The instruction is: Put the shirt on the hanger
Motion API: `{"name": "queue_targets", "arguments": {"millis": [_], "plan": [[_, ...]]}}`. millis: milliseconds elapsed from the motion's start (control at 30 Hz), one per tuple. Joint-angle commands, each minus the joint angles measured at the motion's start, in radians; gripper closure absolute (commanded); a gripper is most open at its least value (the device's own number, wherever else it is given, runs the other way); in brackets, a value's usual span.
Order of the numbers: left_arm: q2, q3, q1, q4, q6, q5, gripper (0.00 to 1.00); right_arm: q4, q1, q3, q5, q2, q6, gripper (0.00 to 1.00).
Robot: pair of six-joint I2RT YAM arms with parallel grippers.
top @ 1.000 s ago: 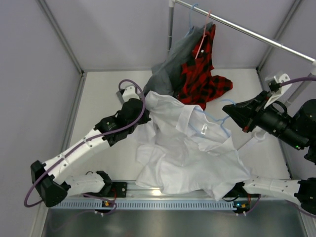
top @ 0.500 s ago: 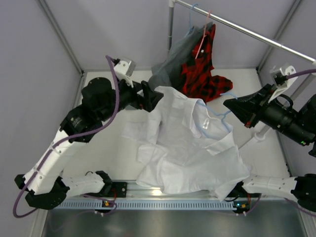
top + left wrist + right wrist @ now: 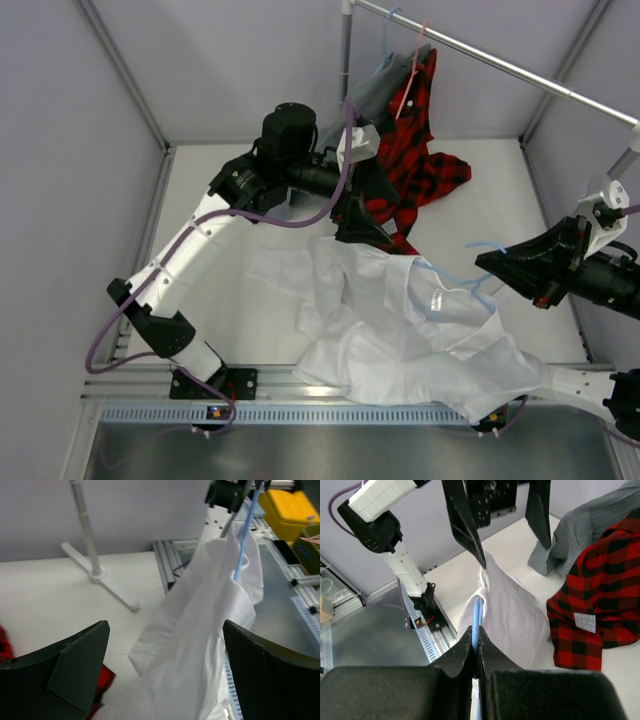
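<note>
Now right tool [image 3: 475,632] pinched the hanger [image 3: 243,540], shirt [image 3: 400,340] draped on it; left tool [image 3: 165,627] spread. I reckoned left should grip fabric first, then draw gently.

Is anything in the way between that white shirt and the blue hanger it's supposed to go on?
Nothing visible does. The hanger, pinched in the right gripper, already touches the shirt, which hangs at the open left gripper. The plaid shirt lies off to the side, not between them.
</note>
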Motion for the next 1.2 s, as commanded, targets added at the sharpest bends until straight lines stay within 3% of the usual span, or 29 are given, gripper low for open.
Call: {"name": "queue_targets", "arguments": {"millis": [0, 133, 333, 567, 700, 733, 833, 967, 1000, 1033, 1067, 1167], "plan": [[-0.019, -0.049, -0.007, -0.007, 0.027, 0.266, 0.01, 0.009, 0.003, -0.018, -0.027, -0.015, 0.022, 1.00], [-0.010, -0.087, -0.021, -0.010, 0.018, 0.366, 0.01, 0.009, 0.003, -0.032, -0.030, -0.012, 0.024, 1.00], [0.022, -0.118, -0.067, -0.007, -0.011, 0.407, 0.05, 0.009, 0.003, -0.027, -0.028, 0.017, 0.016, 1.00], [0.006, -0.197, -0.090, -0.007, 0.003, 0.280, 0.20, 0.018, 0.001, -0.001, -0.039, 0.043, 0.002, 1.00], [0.004, -0.204, -0.104, -0.008, 0.022, 0.203, 0.45, 0.037, 0.003, 0.002, -0.062, 0.052, -0.005, 1.00], [0.005, -0.202, -0.110, -0.007, 0.024, 0.206, 0.68, 0.044, 0.003, 0.000, -0.062, 0.052, -0.008, 1.00], [0.006, -0.198, -0.116, -0.010, 0.038, 0.220, 1.00, 0.070, 0.003, -0.003, -0.056, 0.055, -0.007, 1.00], [-0.005, -0.191, -0.116, -0.008, 0.065, 0.252, 1.00, 0.086, 0.003, -0.013, -0.057, 0.054, 0.004, 1.00], [-0.010, -0.190, -0.116, -0.007, 0.072, 0.257, 1.00, 0.078, 0.003, -0.010, -0.056, 0.052, 0.007, 0.88], [-0.011, -0.188, -0.111, -0.008, 0.070, 0.274, 1.00, 0.054, 0.003, 0.005, -0.035, 0.054, -0.005, 0.68], [-0.013, -0.184, -0.108, -0.008, 0.070, 0.283, 1.00, -0.045, 0.003, 0.058, -0.003, 0.051, -0.014, 0.37], [-0.031, -0.193, -0.087, -0.007, 0.064, 0.329, 1.00, -0.167, 0.036, 0.158, 0.064, 0.011, 0.005, 0.27]]}}
